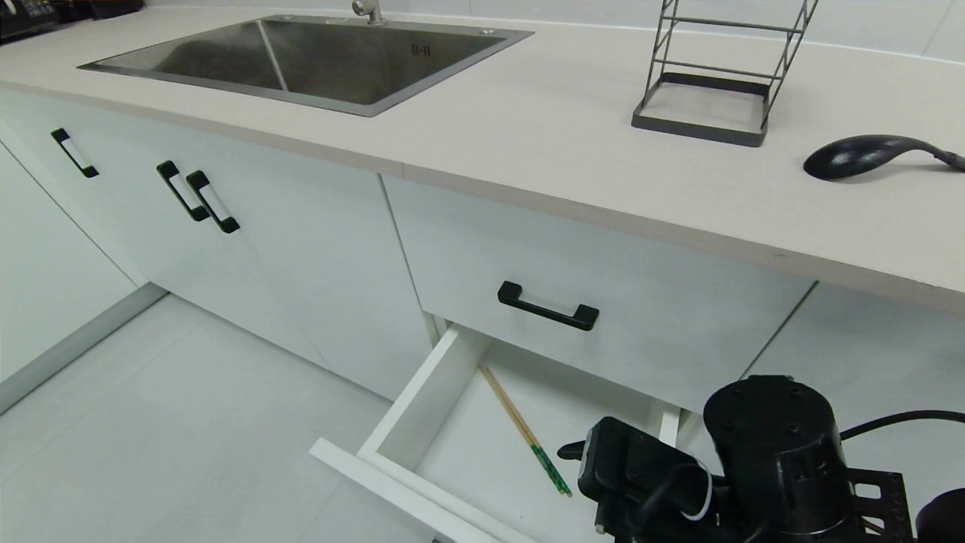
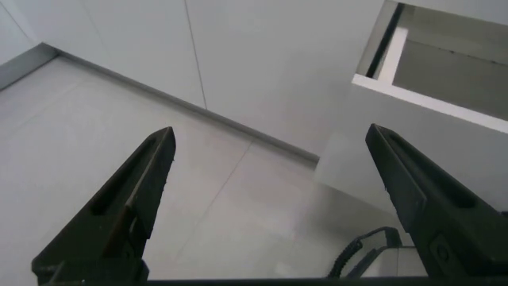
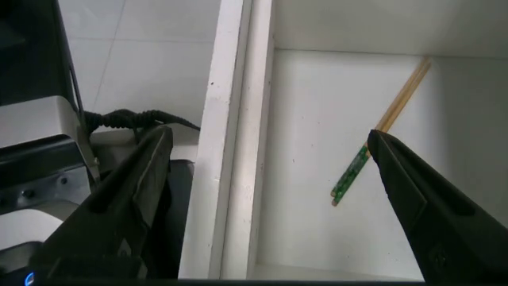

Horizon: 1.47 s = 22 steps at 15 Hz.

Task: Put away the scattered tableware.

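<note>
Open drawer (image 1: 411,411) was taken as the reference; it stood pulled out below the desk (image 1: 528,136), under a closed drawer front with a black handle (image 1: 548,305).

Chopsticks (image 1: 525,431): one pair, green-tipped, lying flat on the drawer floor, slanted, green ends toward the drawer's front. They lay near its middle, plain ends touching the left wall. Judged already put away.

Black spoon (image 1: 859,156): on the desk, above the drawer and off to its right, bowl face-down, handle pointing away from the drawer. Nothing touched it. Judged the piece yet to be stowed.

Right tool (image 3: 268,135): hung over the drawer's front rim, fingers spread wide and empty. One finger sat outside the rim, the other above the drawer floor just beside the chopsticks' green tips. No contact with them. The wide spread suited a tool with nothing to hold.

Left tool (image 2: 270,131): low over the floor to the drawer's left, also wide and empty, well apart from the drawer's corner. Probably parked there to keep the drawer mouth free for the other arm.

Wire rack (image 1: 705,113): on the desk beyond the drawer, just beside the spoon. Sink (image 1: 362,75): far up and left of the drawer.

Next, as a guess: fetch the spoon and bring it down into the drawer, which was likely left open for that reason.
</note>
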Tool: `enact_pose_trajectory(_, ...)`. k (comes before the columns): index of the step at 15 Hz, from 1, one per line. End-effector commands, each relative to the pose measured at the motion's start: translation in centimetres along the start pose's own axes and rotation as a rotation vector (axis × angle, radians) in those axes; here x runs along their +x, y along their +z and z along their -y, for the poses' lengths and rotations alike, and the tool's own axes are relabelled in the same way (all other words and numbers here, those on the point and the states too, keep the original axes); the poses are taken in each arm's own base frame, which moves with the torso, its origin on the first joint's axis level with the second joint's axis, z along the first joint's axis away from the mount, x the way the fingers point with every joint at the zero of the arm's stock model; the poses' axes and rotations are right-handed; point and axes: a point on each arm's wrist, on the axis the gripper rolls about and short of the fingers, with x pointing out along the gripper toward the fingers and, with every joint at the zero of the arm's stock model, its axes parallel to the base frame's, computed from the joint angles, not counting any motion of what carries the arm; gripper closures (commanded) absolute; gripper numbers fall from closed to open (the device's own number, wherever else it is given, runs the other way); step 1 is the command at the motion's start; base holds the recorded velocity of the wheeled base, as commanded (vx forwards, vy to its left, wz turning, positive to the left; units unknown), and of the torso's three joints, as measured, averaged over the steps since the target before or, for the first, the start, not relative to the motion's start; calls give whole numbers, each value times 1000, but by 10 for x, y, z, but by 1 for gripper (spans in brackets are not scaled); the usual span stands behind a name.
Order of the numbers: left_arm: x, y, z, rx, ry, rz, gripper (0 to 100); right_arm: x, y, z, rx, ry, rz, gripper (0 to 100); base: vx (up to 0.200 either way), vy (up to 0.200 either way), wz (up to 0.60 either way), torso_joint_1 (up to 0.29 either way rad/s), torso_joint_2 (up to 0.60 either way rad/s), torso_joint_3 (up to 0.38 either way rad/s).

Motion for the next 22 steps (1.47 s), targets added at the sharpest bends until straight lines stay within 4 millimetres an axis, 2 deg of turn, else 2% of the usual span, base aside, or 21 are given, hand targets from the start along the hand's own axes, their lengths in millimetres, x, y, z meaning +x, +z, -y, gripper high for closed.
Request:
enact_pose_trajectory(1, 0, 0, 0, 0, 1, 0, 0, 1, -1, 0, 0, 3, -4, 0, 0, 0, 0, 46, -110, -32)
enact_pose_trajectory(3, 0, 0, 0, 0, 1, 0, 0, 0, -1, -1, 0, 2, -3, 0, 0, 0, 0, 19, -112, -41)
enact_pose_trajectory(6, 0, 0, 0, 0, 1, 0, 0, -2, 0, -1, 15, 0, 0, 0, 0, 0, -600, 4, -115, -36)
enact_pose_trajectory(17, 0, 0, 0, 0, 1, 0, 0, -27, -5, -11, 3, -39, -20, 0, 0, 0, 0, 2, -46, -3)
enact_pose_trajectory(22, 0, 0, 0, 0, 1, 0, 0, -29, -6, -12, 3, -39, -20, 0, 0, 0, 0, 0, 0, 0)
